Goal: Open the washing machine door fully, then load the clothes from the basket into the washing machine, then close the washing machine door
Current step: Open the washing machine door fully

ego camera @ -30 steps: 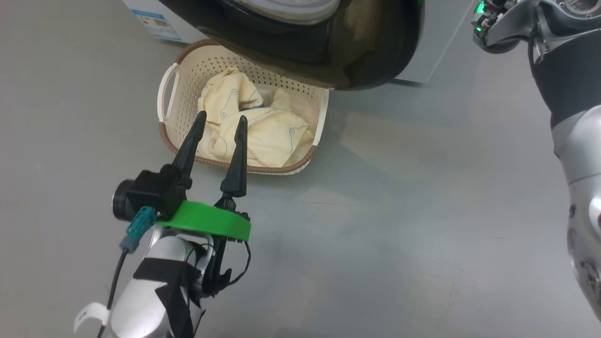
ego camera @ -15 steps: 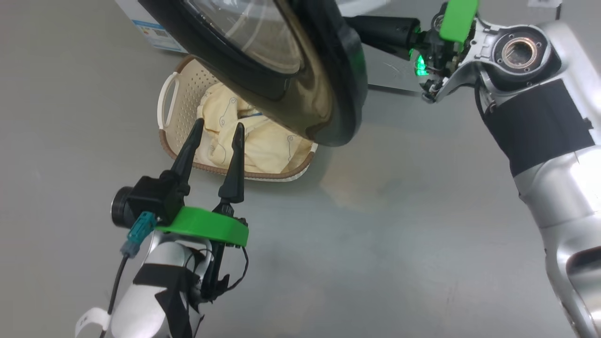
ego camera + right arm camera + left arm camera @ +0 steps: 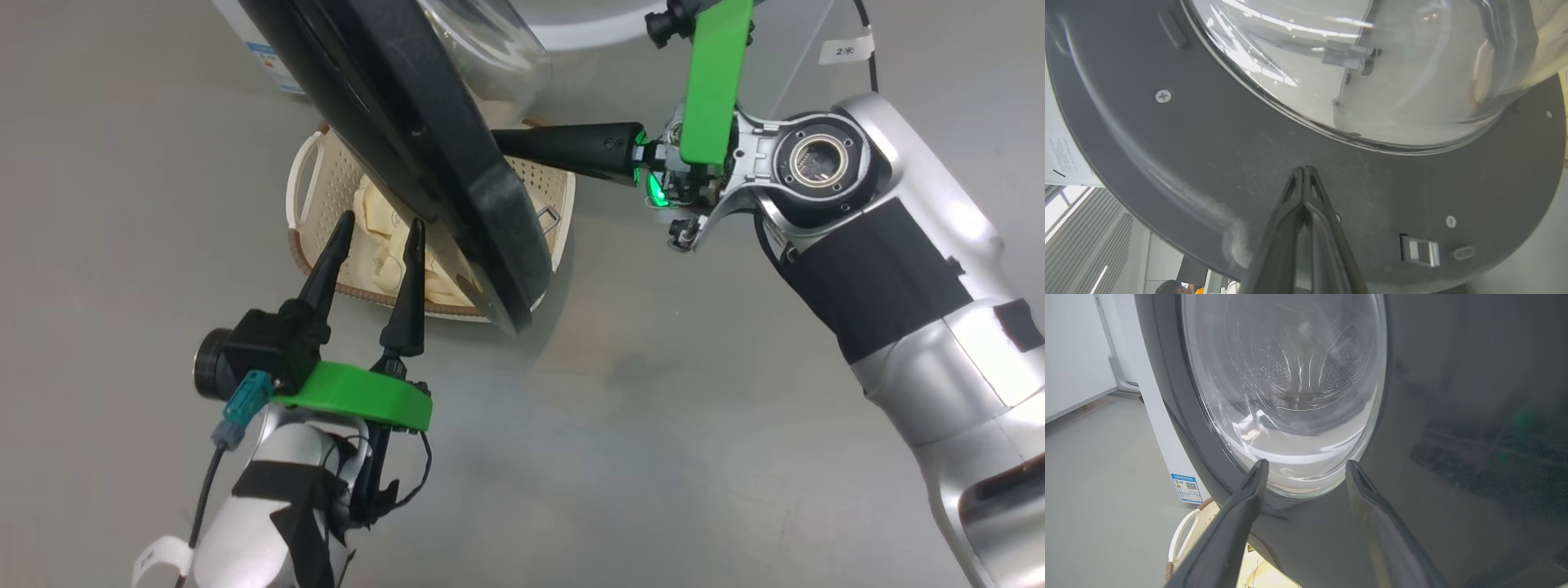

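The large round washing machine door (image 3: pixel 424 139), a glossy black plastic rim around a bulging clear glass bowl, stood partly open. It was edge-on to the head camera and hung over the small cream perforated plastic basket (image 3: pixel 304 171) on the smooth grey floor (image 3: pixel 653 449). The right hand (image 3: pixel 1304 169) had its two dark tapered fingers pressed together, gripping nothing. Their tips rested against the door's matt inner rim just below the glass, probably as a blunt point for pushing it wider. The left hand (image 3: pixel 382 219), fingers apart and empty, hovered near the basket's brown woven-look rim, likely ready for the soft, crumpled cream-yellow clothes (image 3: pixel 384 241) inside. The boxy white washing machine (image 3: pixel 1153 428) stood behind the door.
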Robot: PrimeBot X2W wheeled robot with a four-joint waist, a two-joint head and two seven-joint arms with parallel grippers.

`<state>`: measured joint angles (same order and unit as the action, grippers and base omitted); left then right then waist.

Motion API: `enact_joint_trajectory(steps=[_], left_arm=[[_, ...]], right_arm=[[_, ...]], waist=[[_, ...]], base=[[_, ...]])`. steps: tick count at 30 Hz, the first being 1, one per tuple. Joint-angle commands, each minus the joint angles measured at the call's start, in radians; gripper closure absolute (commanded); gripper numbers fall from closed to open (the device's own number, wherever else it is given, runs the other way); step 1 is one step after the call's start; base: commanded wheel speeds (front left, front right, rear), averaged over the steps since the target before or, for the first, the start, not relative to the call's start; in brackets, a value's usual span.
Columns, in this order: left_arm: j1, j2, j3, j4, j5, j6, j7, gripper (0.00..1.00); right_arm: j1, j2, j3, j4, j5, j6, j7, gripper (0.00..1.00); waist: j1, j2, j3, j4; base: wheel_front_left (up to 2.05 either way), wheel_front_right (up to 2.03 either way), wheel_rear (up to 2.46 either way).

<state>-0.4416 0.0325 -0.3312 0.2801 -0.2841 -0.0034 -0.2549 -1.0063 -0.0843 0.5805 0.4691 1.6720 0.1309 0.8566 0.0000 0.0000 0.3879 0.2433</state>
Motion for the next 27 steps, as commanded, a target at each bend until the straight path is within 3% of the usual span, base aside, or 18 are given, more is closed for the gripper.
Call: enact_joint_trajectory(steps=[1,12,26,27], left_arm=[[0.006,0.018,0.032,-0.027,0.0,0.003,-0.007,0.0],[0.012,0.018,0.035,-0.025,0.001,0.008,-0.007,0.0],[0.024,0.018,0.065,-0.004,0.019,0.004,-0.007,0.0],[0.026,0.018,0.069,-0.003,0.022,0.003,-0.007,0.0]], right_arm=[[0.01,0.034,0.009,-0.044,0.007,0.0,-0.008,1.0],[0.029,0.033,0.017,-0.057,0.006,0.0,-0.082,1.0],[0.13,-0.02,-0.171,-0.159,-0.085,0.0,-0.471,1.0],[0.139,-0.028,-0.182,-0.173,-0.102,0.0,-0.5,0.89]], waist=[[0.0,0.0,0.0,0.001],[0.0,0.0,-0.007,-0.003],[0.0,0.0,-0.038,-0.037],[0.0,0.0,-0.041,-0.041]], base=[[0.0,0.0,0.0],[0.0,0.0,0.0],[0.0,0.0,0.0],[0.0,0.0,0.0]])
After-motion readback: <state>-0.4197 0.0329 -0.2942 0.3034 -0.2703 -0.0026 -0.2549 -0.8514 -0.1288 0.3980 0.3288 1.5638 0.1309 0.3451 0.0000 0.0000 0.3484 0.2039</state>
